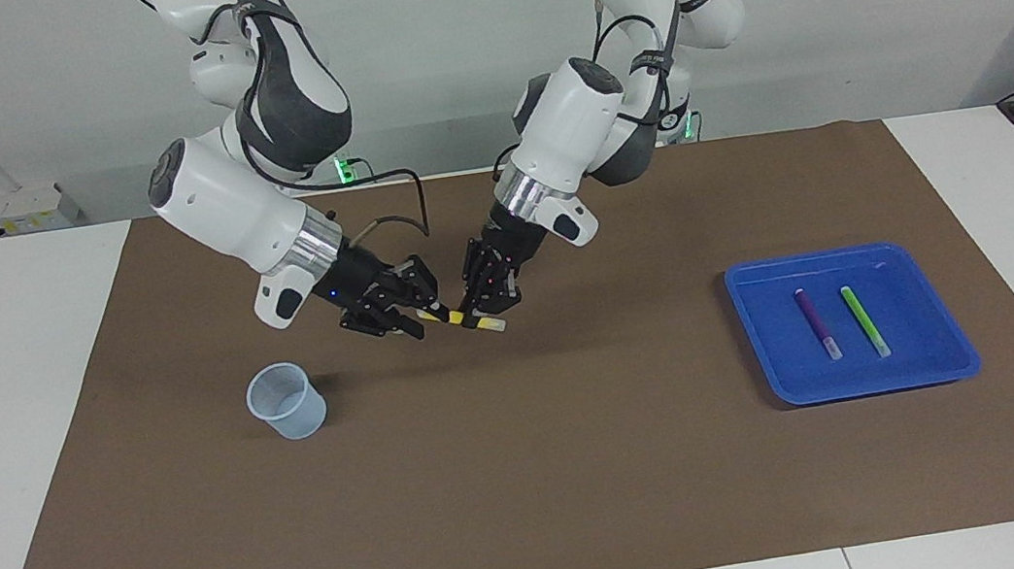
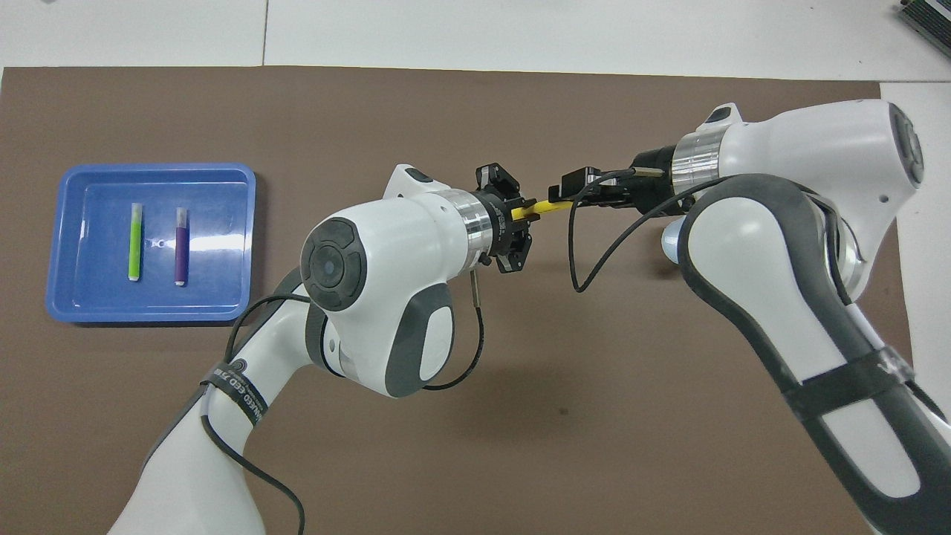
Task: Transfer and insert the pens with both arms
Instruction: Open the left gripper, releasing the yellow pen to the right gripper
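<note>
The left end effector (image 1: pixel 478 313) hangs over the brown mat (image 1: pixel 532 477) at the middle of the worktop (image 1: pixel 4 409), between the pale blue cup (image 1: pixel 286 402) and the blue tray (image 1: pixel 910 367). It is clenched on the yellow pen (image 2: pixel 548 208), which lies nearly level in the air. The right end effector (image 1: pixel 424 313) is at the other end of this same pen, its fingers around the tip; I cannot tell if they already press on it. The cup stands upright on the mat, toward the right arm's end of the worktop. The tray is well apart from the cup, toward the left arm's end. In the tray lie the purple pen (image 1: pixel 817 323) and the green pen (image 1: pixel 864 321), side by side and not touching.
</note>
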`<action>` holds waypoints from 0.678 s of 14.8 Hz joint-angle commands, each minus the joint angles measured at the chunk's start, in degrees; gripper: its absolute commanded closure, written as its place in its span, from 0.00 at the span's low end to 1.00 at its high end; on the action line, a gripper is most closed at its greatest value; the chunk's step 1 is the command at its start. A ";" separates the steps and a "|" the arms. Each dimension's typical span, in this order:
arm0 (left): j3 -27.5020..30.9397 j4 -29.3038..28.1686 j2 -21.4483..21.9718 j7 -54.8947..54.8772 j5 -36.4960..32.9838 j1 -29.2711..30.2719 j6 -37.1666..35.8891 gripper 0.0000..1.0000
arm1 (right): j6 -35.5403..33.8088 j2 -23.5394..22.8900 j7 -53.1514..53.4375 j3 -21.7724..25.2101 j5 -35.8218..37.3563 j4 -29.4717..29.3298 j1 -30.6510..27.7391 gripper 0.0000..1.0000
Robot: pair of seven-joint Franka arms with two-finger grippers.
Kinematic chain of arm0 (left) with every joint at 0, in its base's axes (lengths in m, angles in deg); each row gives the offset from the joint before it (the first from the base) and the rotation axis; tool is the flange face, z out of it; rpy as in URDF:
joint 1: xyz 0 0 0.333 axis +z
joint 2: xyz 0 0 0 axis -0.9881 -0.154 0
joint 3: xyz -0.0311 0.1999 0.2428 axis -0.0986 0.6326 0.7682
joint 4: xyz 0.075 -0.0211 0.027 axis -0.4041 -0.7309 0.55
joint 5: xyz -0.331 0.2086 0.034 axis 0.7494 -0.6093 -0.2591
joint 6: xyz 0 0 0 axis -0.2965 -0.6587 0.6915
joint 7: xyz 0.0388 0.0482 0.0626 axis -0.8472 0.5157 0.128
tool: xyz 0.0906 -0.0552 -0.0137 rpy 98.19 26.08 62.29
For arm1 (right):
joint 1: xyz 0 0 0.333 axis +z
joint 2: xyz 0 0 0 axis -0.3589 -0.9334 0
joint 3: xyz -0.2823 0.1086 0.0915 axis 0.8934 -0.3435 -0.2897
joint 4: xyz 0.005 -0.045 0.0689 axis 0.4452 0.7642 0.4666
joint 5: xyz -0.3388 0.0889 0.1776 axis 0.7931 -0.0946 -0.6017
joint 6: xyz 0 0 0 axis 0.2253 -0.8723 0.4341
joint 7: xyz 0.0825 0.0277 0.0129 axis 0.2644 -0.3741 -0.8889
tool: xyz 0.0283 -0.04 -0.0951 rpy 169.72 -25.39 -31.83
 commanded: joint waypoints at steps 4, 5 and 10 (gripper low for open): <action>0.98 -1.89 0.47 0.50 1.25 -1.43 2.57 1.00 | 0.58 -0.37 -1.19 -0.19 -2.14 -0.21 -0.26 0.59; 0.98 -1.89 0.47 0.50 1.25 -1.43 2.57 1.00 | 0.58 -0.37 -1.19 -0.19 -2.14 -0.21 -0.26 0.60; 0.98 -1.89 0.47 0.50 1.25 -1.52 3.45 1.00 | 0.67 -0.37 -1.19 -0.19 -2.14 -0.21 -0.17 0.67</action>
